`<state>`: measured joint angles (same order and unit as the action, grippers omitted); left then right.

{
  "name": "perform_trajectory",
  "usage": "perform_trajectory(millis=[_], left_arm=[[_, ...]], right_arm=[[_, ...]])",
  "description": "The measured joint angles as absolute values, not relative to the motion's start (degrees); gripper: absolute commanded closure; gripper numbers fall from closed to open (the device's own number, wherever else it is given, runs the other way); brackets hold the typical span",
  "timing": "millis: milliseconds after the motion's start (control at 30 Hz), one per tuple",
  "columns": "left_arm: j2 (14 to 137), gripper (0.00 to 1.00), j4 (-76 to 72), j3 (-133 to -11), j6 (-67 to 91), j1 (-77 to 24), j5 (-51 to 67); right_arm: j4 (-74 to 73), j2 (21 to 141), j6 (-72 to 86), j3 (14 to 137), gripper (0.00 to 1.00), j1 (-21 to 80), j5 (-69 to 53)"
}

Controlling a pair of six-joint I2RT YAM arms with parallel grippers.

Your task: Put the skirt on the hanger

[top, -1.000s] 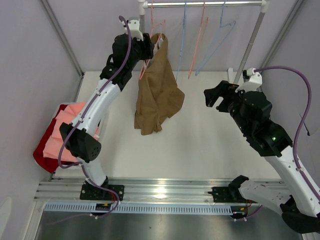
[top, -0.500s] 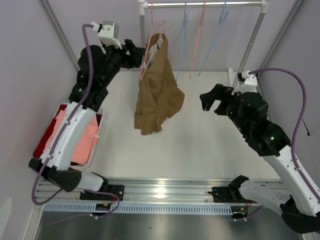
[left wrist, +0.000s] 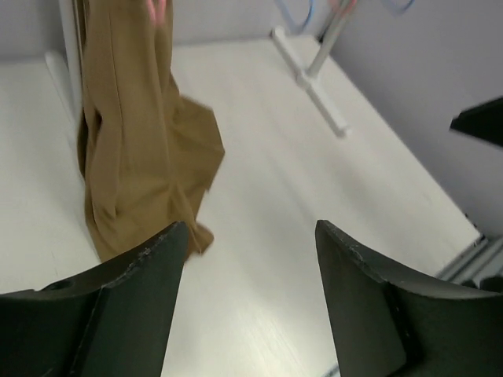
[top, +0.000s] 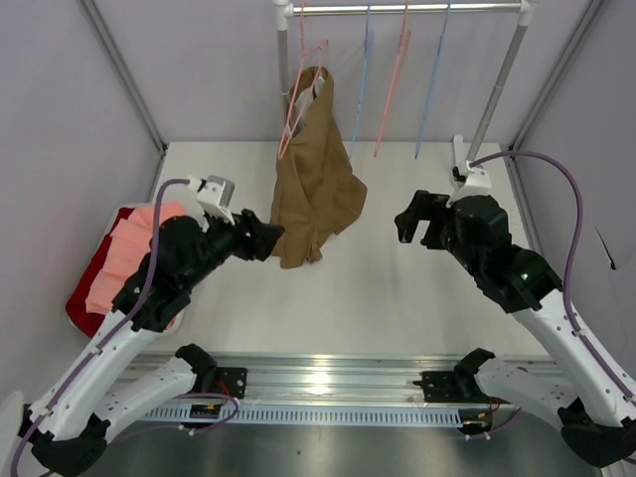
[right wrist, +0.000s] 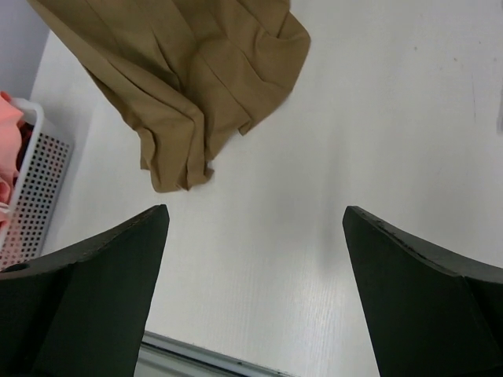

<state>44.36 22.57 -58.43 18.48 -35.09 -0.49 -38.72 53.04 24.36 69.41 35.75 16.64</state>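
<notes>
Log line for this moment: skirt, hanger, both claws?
skirt draped on hanger, hanging from rail | left claw open, empty, apart from skirt | right claw open, empty | placement looks done

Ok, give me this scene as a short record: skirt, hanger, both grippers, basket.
skirt: tan-brown, hanging from the hanger, lower end bunched
hanger: pale pink, hooked near the left end of the rail
left gripper: open, empty, close to the skirt's lower end
right gripper: open, empty, well apart from the skirt, over bare table
basket: white, perforated, at the table's left edge, pink and red cloth inside
task state: skirt appears hung
</notes>
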Motion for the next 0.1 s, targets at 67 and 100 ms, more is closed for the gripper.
perform_trajectory(millis=[67, 100], left_arm=[[42.3, 0.29, 24.1, -54.4, 19.7, -36.1, -0.9], [41.7, 0.29, 24.7, -53.0, 20.2, -36.4, -0.9]], right_arm=[[-38.9, 53.0, 24.4, 68.2, 0.01, 35.7, 16.6], [-38.9, 53.0, 24.4, 67.6, 0.01, 35.7, 16.6]])
